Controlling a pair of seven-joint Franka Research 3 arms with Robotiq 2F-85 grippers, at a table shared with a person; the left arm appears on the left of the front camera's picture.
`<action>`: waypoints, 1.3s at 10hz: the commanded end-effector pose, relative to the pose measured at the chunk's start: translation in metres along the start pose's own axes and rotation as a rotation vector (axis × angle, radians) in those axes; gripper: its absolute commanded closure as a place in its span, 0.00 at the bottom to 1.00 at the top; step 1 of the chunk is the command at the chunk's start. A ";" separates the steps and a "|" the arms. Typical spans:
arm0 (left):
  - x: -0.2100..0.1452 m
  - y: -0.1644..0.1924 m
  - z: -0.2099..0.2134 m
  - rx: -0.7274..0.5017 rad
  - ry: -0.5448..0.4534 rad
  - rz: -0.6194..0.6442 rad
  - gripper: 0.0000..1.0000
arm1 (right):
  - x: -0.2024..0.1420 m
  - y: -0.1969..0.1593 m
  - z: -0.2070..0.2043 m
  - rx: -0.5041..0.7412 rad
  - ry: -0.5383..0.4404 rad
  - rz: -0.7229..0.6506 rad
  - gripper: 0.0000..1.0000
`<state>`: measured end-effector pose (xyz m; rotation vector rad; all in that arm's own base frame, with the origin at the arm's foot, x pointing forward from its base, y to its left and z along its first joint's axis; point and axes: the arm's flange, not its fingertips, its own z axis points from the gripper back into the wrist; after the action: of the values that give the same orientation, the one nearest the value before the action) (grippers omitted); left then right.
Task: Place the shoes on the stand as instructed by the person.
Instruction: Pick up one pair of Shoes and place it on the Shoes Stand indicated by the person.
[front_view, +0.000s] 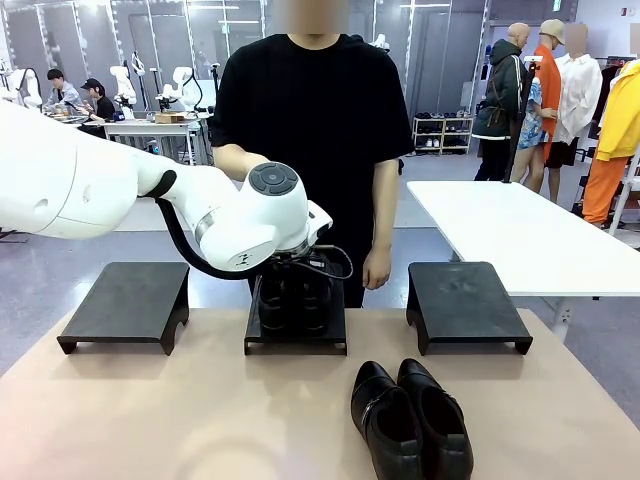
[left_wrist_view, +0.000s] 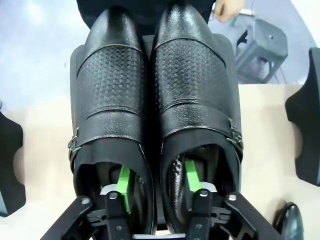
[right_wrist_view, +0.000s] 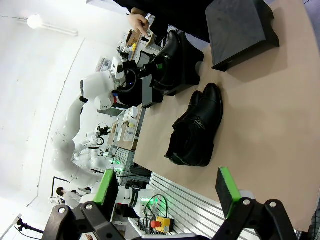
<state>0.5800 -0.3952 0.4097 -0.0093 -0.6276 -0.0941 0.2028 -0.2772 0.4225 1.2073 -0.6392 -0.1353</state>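
A pair of glossy black shoes with a perforated strap and side buckles stands on the middle black stand, toes toward the person. My left gripper is lowered into the shoes, one green finger in each opening, pinching the two inner walls between them. The second black pair lies on the table near the front edge, right of centre. My right gripper hovers open and empty, well back from that pair. The person's hand hangs behind the stands.
A bare black stand sits to the left and another to the right of the middle one. The tan tabletop lies between the stands and the front edge. A white table stands behind at the right.
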 end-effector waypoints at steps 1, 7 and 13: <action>0.005 -0.001 0.003 -0.011 -0.017 -0.005 0.00 | 0.000 0.002 0.001 0.007 -0.004 0.004 0.00; -0.004 -0.001 0.026 -0.064 -0.002 0.092 0.00 | 0.000 0.002 0.001 0.007 -0.004 0.004 0.00; 0.007 -0.003 0.010 -0.012 -0.015 0.020 0.00 | 0.000 0.002 0.001 0.007 -0.004 0.004 0.00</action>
<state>0.5789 -0.3974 0.4225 -0.0389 -0.6303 -0.0656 0.2028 -0.2772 0.4225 1.2073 -0.6391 -0.1352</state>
